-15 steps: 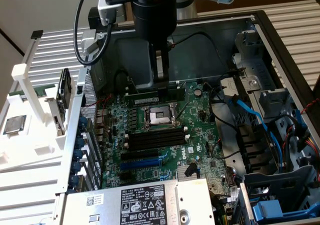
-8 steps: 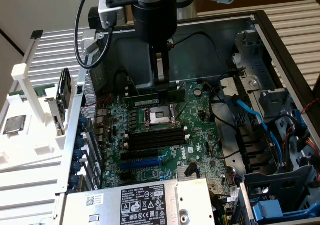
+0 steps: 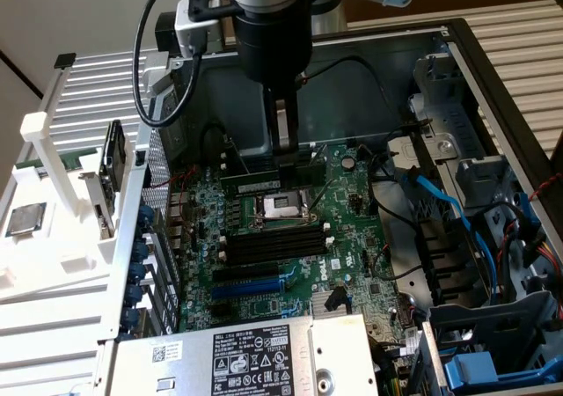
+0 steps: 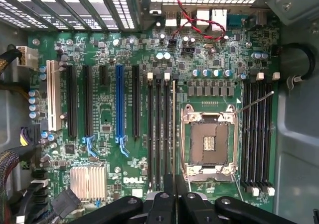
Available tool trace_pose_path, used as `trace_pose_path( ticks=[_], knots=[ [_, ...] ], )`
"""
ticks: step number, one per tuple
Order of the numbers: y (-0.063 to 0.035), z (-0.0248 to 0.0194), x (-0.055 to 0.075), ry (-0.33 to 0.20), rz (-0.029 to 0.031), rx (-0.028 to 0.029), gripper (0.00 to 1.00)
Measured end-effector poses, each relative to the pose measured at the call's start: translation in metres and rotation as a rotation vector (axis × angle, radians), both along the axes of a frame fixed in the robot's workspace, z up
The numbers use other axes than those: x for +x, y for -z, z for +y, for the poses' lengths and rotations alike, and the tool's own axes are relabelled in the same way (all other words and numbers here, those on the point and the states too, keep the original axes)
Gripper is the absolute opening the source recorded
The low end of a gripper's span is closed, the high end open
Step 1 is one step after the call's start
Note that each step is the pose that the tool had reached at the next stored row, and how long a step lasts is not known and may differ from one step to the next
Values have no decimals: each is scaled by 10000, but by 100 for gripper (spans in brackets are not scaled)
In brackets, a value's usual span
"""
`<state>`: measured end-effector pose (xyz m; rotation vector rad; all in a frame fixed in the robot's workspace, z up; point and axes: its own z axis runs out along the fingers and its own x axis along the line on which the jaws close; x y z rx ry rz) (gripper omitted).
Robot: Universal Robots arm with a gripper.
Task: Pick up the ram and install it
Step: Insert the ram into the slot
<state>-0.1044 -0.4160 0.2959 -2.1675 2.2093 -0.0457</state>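
**Current state.** The gripper [image 3: 283, 150] is pinched on the ram [image 3: 262, 185], which it grips by the upper edge. The stick hangs long edge down and roughly level above the motherboard [image 4: 104, 109], inside the open case. In the wrist view the ram shows edge-on as a thin line running out from between the fingertips. It lies parallel to the memory slots [image 4: 158, 134], on the side of that bank facing the processor socket [image 4: 209, 142]. No contact with a slot shows.

**Step in hand (judged): alignment over a slot.**
- The stick needs to be parallel to the slot channel, with both ends inside the white end clips [image 4: 149, 76].
- It needs to be level, so that both ends meet the slot together.
- The bottom notch must match the slot key; neither can be read here.
- Whether the clips stand open cannot be told.

**Edges.**
- The metal frame of the processor socket lies just beside the slot bank, and the exposed contact field is the surface most at risk from a sideways slip.
- The thin socket lever [image 4: 254, 102] angles out toward the second slot bank [image 4: 256, 134], on the far side of the socket from the ram.

**Open room.**
- The space directly above the slots is free.
- The expansion slots, including the blue slot [image 4: 119, 99], sit low on the other side.
- The red-and-black wire [image 4: 194, 22] runs near the rear ports, beyond the clip ends.
- The blue cables [image 3: 449, 202] at the exterior view's right lie well apart from the gripper.
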Motion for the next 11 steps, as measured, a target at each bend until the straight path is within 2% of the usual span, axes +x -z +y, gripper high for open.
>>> trace_pose_path(
  ticks=[1,2,4,7,11],
  knots=[
    [2,9,0,-1,0,-96,12],
    [3,10,1,-2,0,-122,12],
    [4,-10,6,-24,0,-114,12],
    [23,-16,14,-26,-1,-113,12],
    [70,-64,15,-26,-7,-108,12]
  ],
)
